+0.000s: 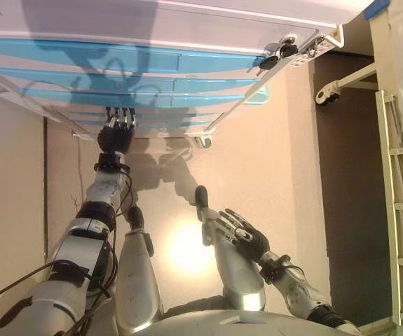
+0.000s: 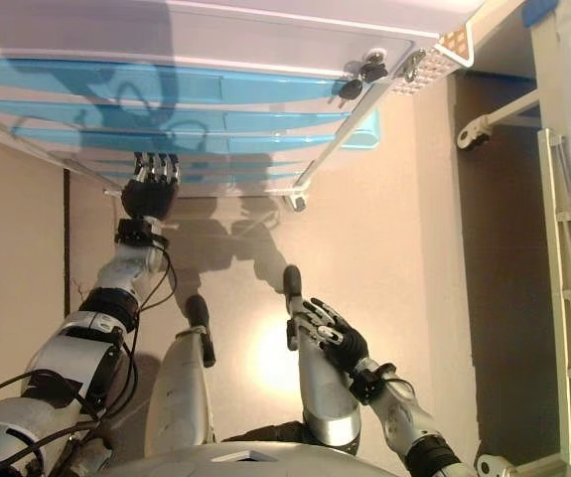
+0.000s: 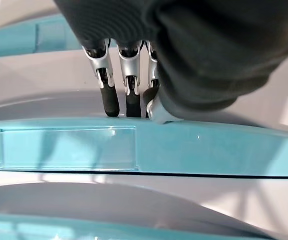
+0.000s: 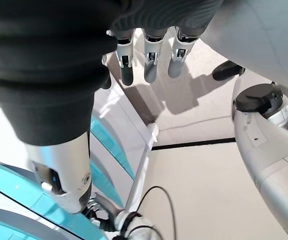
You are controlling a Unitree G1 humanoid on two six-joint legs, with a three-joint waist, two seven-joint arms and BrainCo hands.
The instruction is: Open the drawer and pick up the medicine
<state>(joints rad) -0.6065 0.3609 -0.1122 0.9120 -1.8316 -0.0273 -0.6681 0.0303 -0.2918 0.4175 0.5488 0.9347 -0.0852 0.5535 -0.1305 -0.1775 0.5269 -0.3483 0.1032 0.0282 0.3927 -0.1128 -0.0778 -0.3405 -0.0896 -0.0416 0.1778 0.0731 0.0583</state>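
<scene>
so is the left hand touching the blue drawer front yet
Touching. The left wrist view shows the left hand with its dark fingertips and thumb resting against the lower edge of the blue drawer front, no gap visible.

A white wheeled cabinet (image 1: 187, 28) with a stack of translucent blue plastic drawers (image 1: 117, 59) stands ahead of the robot on the beige floor (image 1: 257, 161). The left hand (image 1: 117, 129) reaches forward, its fingers (image 3: 108, 97) touching the bottom edge of a lower drawer front (image 3: 184, 147). The right hand (image 1: 243, 234) hangs low, well apart from the cabinet. A white metal bed frame (image 1: 401, 203) stands at the right.
</scene>
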